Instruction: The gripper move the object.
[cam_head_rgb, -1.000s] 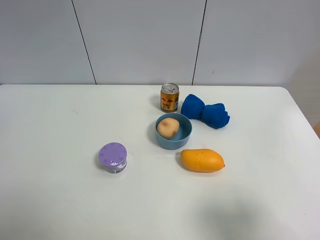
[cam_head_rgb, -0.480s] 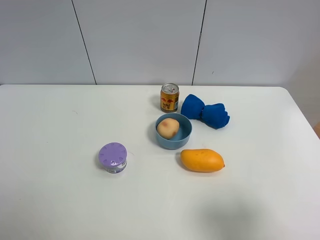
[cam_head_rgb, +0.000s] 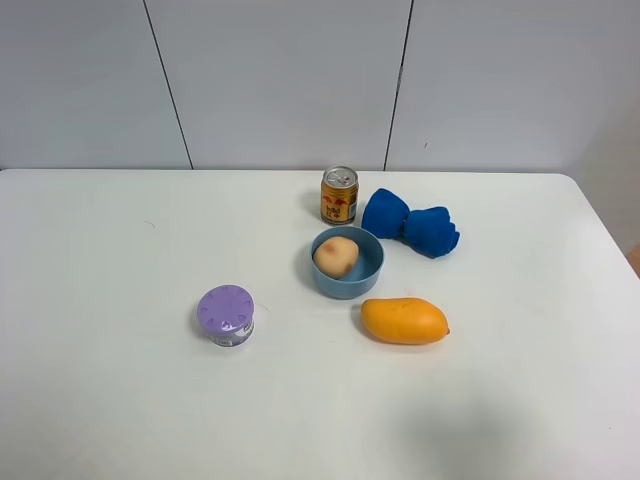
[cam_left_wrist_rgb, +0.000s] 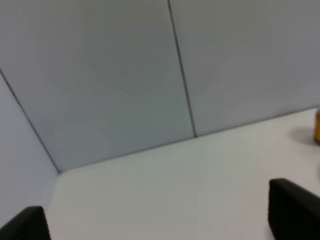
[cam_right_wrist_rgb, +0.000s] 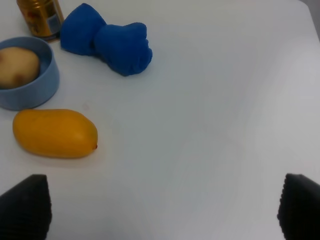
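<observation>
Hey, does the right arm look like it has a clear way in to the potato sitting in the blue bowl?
Probably yes. The potato lies uncovered in the open blue bowl, free from above. The right pincer is open and empty. The mango lies between it and the bowl, so a low approach looks blocked; coming from above seems best.

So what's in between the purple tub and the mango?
Nothing. In the high view, only bare table lies between the tub and the mango.

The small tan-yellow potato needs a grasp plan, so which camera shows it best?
The exterior high view: the small tan-yellow potato shows whole from above, lying inside the blue bowl. The right wrist view catches the potato at the frame edge, partly behind the bowl's wall. The left wrist view shows wall, table and the edge of the gold can, no potato.
</observation>
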